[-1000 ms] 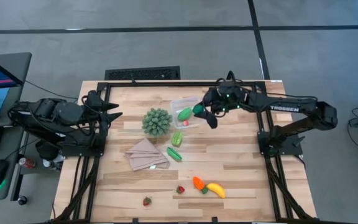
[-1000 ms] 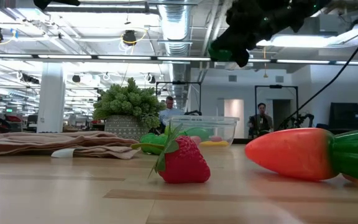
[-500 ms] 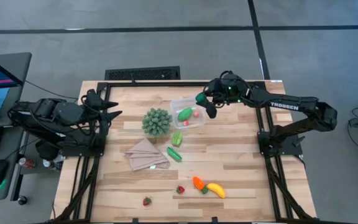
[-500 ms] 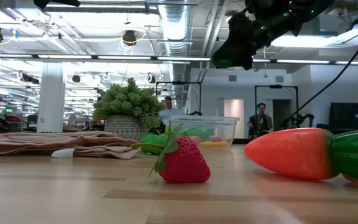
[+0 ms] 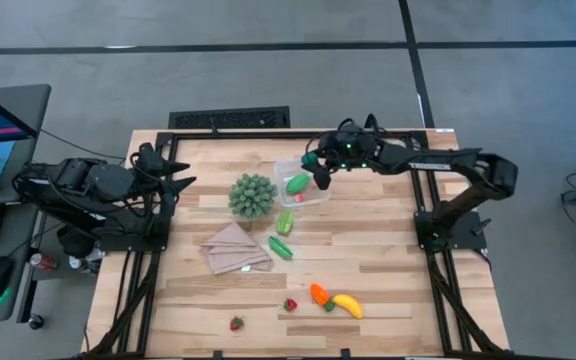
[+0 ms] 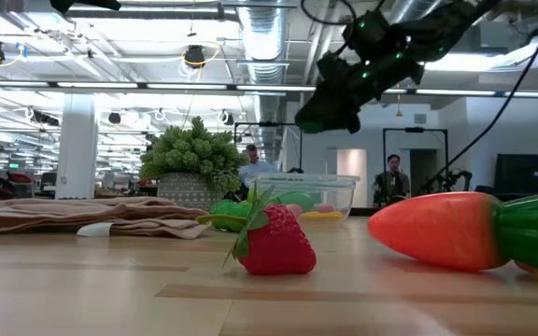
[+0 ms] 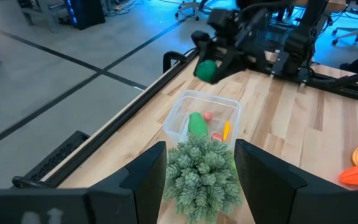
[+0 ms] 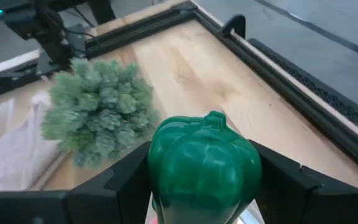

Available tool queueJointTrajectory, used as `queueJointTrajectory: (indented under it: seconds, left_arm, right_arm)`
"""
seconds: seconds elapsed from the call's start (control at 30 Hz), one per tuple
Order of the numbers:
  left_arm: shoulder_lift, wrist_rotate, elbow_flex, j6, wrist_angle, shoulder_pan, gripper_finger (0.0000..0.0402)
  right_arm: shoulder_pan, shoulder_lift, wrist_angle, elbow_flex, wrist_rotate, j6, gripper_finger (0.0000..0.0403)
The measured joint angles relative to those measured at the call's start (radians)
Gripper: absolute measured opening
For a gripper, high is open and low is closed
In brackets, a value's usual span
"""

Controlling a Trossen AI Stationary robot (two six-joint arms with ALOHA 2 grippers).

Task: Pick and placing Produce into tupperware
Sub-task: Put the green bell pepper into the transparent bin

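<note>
While the left gripper [image 5: 180, 177] waited parted at the table's edge, the right gripper [image 5: 316, 166] clenched a glossy green toy pepper [image 8: 204, 163] above the clear square plastic tupperware [image 5: 298, 181].

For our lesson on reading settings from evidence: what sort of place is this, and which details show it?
Probably a robotics lab in an open-plan office or workshop. Two arms are mounted at a wooden table strewn with toy produce; exposed ceiling ducts and strip lights run overhead; people stand among equipment in the background.

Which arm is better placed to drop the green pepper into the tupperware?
Right. Its gripper holds the green pepper above the tupperware, while the left gripper waits at the table's left edge, beyond the spiky green ball.
</note>
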Motion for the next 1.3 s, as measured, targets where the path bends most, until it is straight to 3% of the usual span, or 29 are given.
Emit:
queueJointTrajectory:
  seconds: [0.57, 0.93, 1.3]
  left_arm:
    - [0.0, -0.046, 0.0, -0.006, 0.0, 0.0, 0.018]
    - [0.0, -0.049, 0.0, -0.034, 0.0, 0.0, 0.018]
    - [0.0, -0.051, 0.0, -0.037, 0.0, 0.0, 0.018]
  right_arm:
    - [-0.006, 0.221, 0.223, 0.016, -0.011, 0.083, 0.0228]
    - [-0.003, 0.305, 0.216, 0.09, -0.016, 0.072, 0.0228]
    - [-0.003, 0.306, 0.177, 0.09, -0.01, 0.042, 0.0228]
